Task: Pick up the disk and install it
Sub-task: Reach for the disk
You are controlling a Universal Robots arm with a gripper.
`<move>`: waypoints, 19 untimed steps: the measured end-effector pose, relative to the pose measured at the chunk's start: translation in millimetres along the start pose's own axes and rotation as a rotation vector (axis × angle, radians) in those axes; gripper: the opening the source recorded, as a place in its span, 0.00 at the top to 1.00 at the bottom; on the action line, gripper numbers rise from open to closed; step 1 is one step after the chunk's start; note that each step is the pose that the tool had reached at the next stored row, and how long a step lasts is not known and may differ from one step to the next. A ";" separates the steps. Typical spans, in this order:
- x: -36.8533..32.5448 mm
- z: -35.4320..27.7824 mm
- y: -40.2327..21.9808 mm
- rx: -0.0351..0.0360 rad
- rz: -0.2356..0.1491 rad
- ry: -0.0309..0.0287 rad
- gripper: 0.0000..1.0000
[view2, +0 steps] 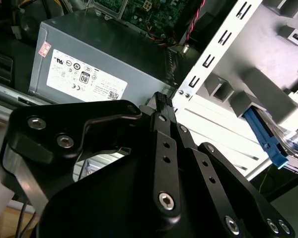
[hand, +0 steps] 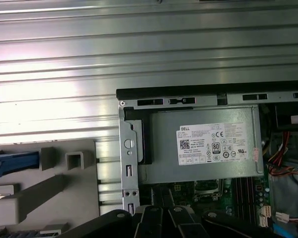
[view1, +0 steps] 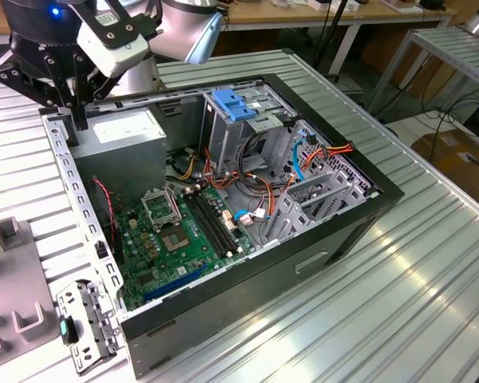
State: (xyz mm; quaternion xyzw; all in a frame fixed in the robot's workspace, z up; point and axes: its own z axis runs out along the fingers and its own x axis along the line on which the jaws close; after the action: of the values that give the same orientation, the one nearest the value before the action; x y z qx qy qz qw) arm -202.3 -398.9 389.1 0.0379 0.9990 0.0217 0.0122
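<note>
The disk (view2: 264, 140) lies on a grey holder (view2: 268, 94) on the table outside the computer case; I see one bright blue rail and a bit of its shiny body. In the first wrist view the disk (hand: 14, 164) lies at the picture's edge on the same grey holder (hand: 35, 196). My gripper (view1: 77, 118) hangs over the case's corner beside the grey power supply (view1: 121, 136), some way from the disk. The black fingers (view2: 161, 105) meet at the tips with nothing between them. The gripper (hand: 159, 215) is shut.
The open case (view1: 335, 231) lies on a ribbed metal table (view1: 431, 295). Inside it are a green motherboard (view1: 176, 239), coloured cables and a paler blue slotted bracket (view1: 235, 104) on the drive cage. A metal side frame (view1: 72, 183) runs below the gripper.
</note>
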 end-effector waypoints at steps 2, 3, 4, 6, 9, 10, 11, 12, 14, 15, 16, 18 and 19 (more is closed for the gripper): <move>2.2 0.1 -0.2 0.0000 0.000 0.0000 0.89; 2.8 0.1 -0.2 0.0000 0.000 0.0000 0.89; 3.4 0.1 -0.3 0.0000 0.000 0.0000 0.89; 5.5 0.1 -0.4 0.0000 0.000 0.0001 0.89; 8.8 0.1 -0.7 0.0000 0.000 0.0001 0.89; 9.7 0.1 -0.8 0.0000 0.000 0.0002 0.89; 10.9 0.1 -0.9 0.0000 0.000 0.0002 0.89; 12.0 0.1 -0.9 0.0000 0.000 0.0002 0.89; 13.3 0.1 -1.0 0.0000 0.000 0.0002 0.89; 14.0 0.1 -1.1 0.0000 0.000 0.0002 0.89; 14.8 0.1 -1.2 0.0001 0.000 0.0003 0.89; 16.9 0.2 -1.3 0.0000 0.000 0.0003 0.89; 17.3 0.2 -1.3 0.0000 0.000 0.0003 0.89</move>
State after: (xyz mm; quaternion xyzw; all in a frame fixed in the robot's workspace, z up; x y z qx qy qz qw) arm -219.7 -398.9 388.5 0.0379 0.9990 0.0217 0.0120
